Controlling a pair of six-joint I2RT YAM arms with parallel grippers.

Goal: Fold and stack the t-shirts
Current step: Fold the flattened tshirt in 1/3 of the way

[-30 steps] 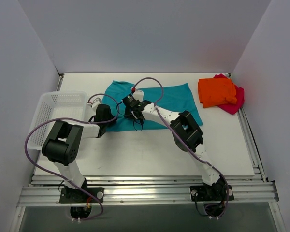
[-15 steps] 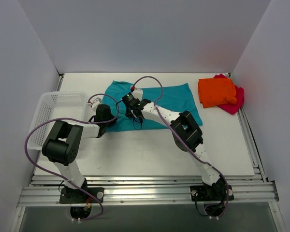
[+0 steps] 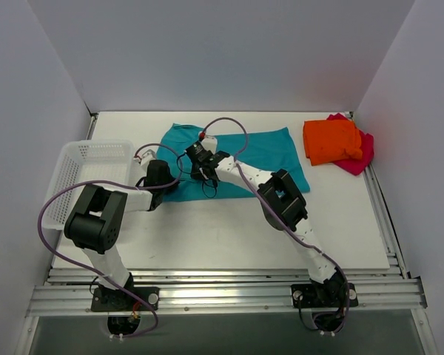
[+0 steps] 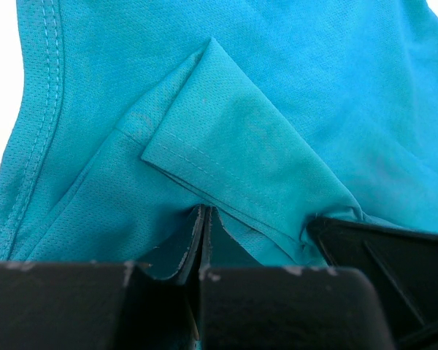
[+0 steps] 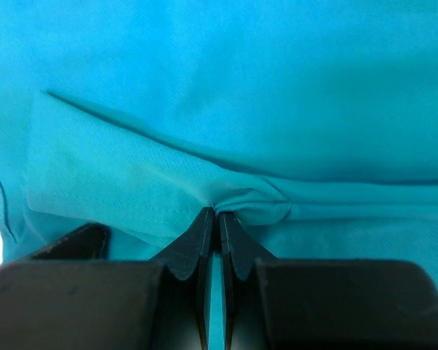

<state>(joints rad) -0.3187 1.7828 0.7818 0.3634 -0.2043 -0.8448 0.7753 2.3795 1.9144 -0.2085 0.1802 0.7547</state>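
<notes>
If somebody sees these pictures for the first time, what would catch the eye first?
The teal t-shirt lies spread across the far middle of the table, and both arms meet on it: the left gripper and the right gripper are each shut on a pinch of its cloth. At the far right corner, the folded orange t-shirt lies on the pink t-shirt.

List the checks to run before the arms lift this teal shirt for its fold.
1. Left gripper shut on teal shirt: ok.
2. Right gripper shut on the same shirt: ok.
3. Each pinch holds a single layer: cannot tell.
4. Orange shirt lying on pink shirt, apart from the teal one: ok.
5. Basket apart from the teal shirt: ok.
</notes>
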